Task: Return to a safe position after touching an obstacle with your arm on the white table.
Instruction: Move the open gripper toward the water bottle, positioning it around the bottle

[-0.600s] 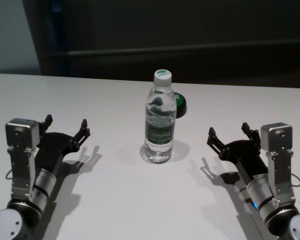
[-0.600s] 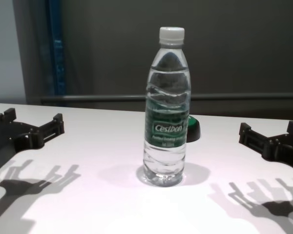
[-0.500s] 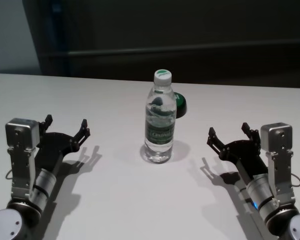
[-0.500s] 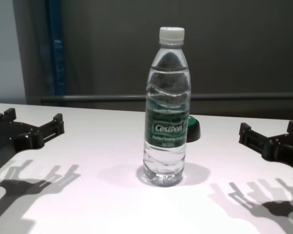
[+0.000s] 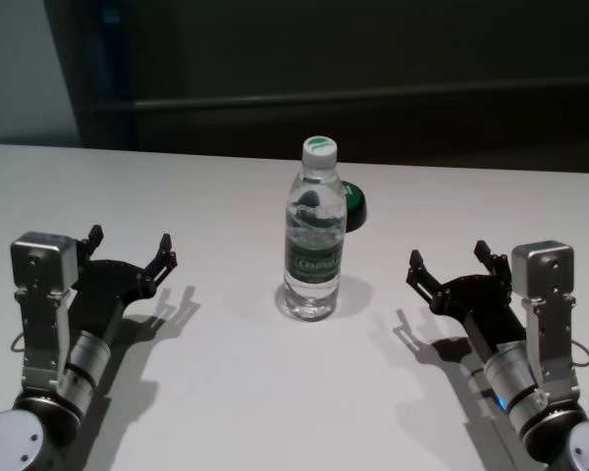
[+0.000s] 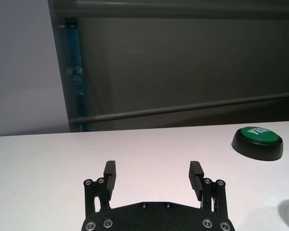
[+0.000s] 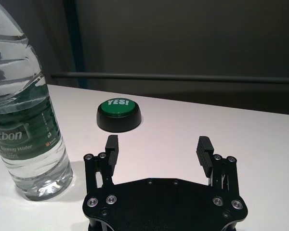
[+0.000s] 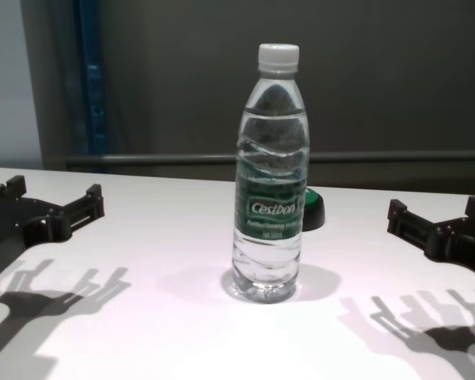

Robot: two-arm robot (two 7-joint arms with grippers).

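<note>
1. Obstacle point(image 5: 314, 235): upright at the middle of the white table point(image 5: 226, 392), between my arms, well apart from both.
2. Left gripper point(image 5: 131, 251): low over the table on my left, fingers spread, empty.
3. Right gripper point(image 5: 450, 263): low on my right, fingers spread, empty.
4. Green button point(image 7: 118, 114): just behind the bottle.
5. Risk: the bottle is tall with a narrow base; I judge any inward swing of either forearm would topple it, perhaps onto the button.
6. Risk: the spread fingers could clip the tabletop if either arm dips.

upright bottle point(image 5: 314, 240) mid-table, green button point(image 5: 354, 204) just behind it, bare white table point(image 5: 226, 392) either side
</note>
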